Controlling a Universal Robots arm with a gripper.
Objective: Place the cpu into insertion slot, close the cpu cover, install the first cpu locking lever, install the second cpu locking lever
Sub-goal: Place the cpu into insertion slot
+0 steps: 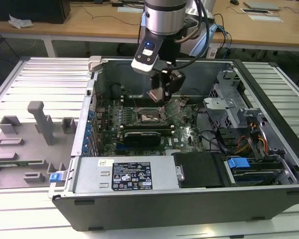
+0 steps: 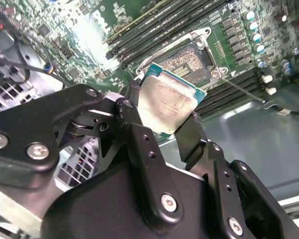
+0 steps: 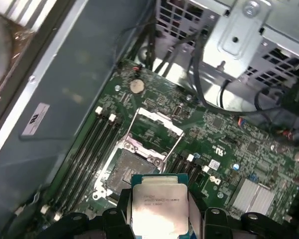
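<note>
My gripper [image 1: 158, 93] hangs inside the open computer case and is shut on the cpu [image 1: 156, 94], a flat square chip with a silvery-tan face. In both wrist views the black fingers [image 2: 132, 117] press on two opposite edges of the cpu [image 2: 165, 102] [image 3: 158, 209]. The chip is tilted and held above the board, a little off to one side of the insertion slot [image 1: 148, 117] [image 2: 189, 59] [image 3: 125, 172]. The slot's brownish contact field lies bare. The cpu cover [image 3: 157, 127], a thin silver frame, stands swung open at the slot's right side. A thin metal lever [image 2: 239, 89] sticks out beside the slot.
Long black memory slots [image 3: 92, 144] flank the socket on the green board [image 1: 182, 134]. A labelled silver box [image 1: 124, 174] fills the case's near side. A drive cage [image 1: 229, 99] with cables sits at the exterior view's right. A grey fixture tray [image 1: 25, 144] lies outside, at its left.
</note>
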